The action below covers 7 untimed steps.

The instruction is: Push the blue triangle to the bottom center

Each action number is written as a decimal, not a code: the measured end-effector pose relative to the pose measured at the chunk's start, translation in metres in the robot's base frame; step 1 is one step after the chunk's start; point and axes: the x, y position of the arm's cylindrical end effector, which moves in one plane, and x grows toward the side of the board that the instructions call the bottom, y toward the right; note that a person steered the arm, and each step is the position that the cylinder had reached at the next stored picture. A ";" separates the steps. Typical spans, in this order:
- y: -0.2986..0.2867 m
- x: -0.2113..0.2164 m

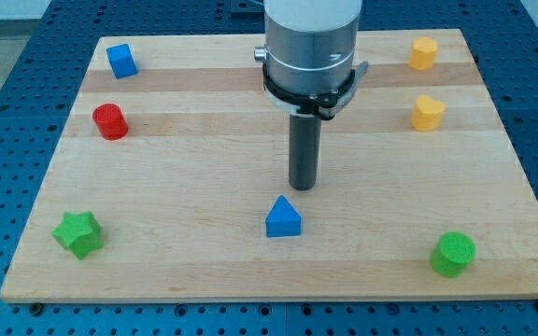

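No hand on this arm at all, so nothing to call wide, narrow or holding; it just ended in a dark rod, and its tip [304, 187] sat just above the blue triangle [283, 218] toward the view's top and a touch to the view's right, close but I couldn't tell if it was actually touching. That triangle was already low on the wooden counter [204, 140], roughly in the middle left-to-right, near the bottom edge but not right at it. My guess is it's a light, hard plastic piece that'd slide easily on the smooth wood, and with that pointed top facing the rod it'd probably twist away if pushed off-centre. So I'd say contact wants to be square on the apex side, right along its middle line, pushing straight toward the view's bottom. Everything else was well clear: a blue cube [121, 61] and red cylinder [110, 121] up on the view's left, a green star [77, 233] lower left, two yellow blocks [423, 53] [427, 113] upper right, and a green cylinder [453, 254] lower right.
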 end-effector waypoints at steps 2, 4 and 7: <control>-0.015 0.023; -0.015 0.055; -0.015 0.079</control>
